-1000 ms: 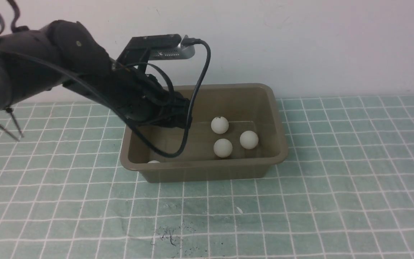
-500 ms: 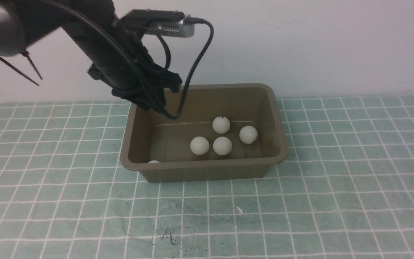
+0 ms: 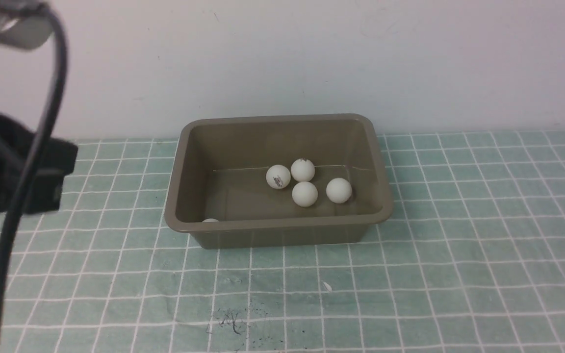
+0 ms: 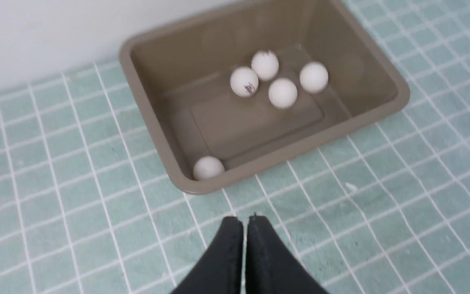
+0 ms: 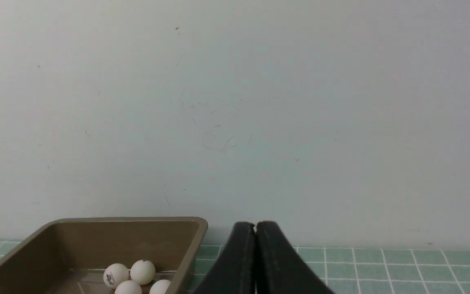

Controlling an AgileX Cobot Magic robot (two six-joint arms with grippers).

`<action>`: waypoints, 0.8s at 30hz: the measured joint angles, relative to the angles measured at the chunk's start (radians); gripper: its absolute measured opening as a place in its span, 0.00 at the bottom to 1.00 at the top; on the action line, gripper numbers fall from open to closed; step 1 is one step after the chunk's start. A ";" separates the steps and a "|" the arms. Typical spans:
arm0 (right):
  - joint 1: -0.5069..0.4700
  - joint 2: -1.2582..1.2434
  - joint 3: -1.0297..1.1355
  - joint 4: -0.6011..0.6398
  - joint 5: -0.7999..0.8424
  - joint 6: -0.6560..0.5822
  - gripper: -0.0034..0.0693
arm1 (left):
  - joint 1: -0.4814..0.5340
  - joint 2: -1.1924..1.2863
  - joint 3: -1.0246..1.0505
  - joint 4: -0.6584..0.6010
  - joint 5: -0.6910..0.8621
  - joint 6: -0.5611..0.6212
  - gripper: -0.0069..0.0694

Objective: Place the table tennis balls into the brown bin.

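Count looks complete to me: five table tennis balls (image 3: 304, 193) are inside the brown bin (image 3: 277, 225); four bunched together on the floor toward its far wall, a bit right of the middle, and a loner (image 4: 208, 168) tucked into the near-left corner, barely peeking over the rim in the front view. The bin itself sits at the far edge of the tabletop (image 3: 459, 245), right up against the wall (image 3: 410, 59), roughly midway along it; I can't spot any ball out on the green grid cloth.

Left gripper (image 4: 245, 222) hangs above the cloth, off the bin's near-left corner, fingers pressed together with nothing between them; right gripper (image 5: 255, 228) is off to the bin's right side, fingers together too, empty.

So what could go wrong from here? Mostly self-inflicted stuff, I reckon; that loose black cable (image 3: 27, 162) dangling off the left arm could snag the flared rim if the arm swings across, and a light plastic tub like this would probably slide or tip; the balls weigh next to nothing, so any knock could send them rolling or hopping out.
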 joint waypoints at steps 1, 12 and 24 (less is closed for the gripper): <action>0.000 0.000 0.000 -0.002 0.000 0.001 0.03 | 0.000 -0.036 0.027 0.000 -0.033 0.000 0.08; 0.000 0.000 0.000 -0.004 0.000 0.001 0.03 | 0.000 -0.514 0.478 -0.087 -0.360 0.000 0.08; 0.000 0.000 0.000 -0.007 0.000 0.001 0.03 | 0.000 -0.594 0.514 -0.101 -0.338 0.009 0.08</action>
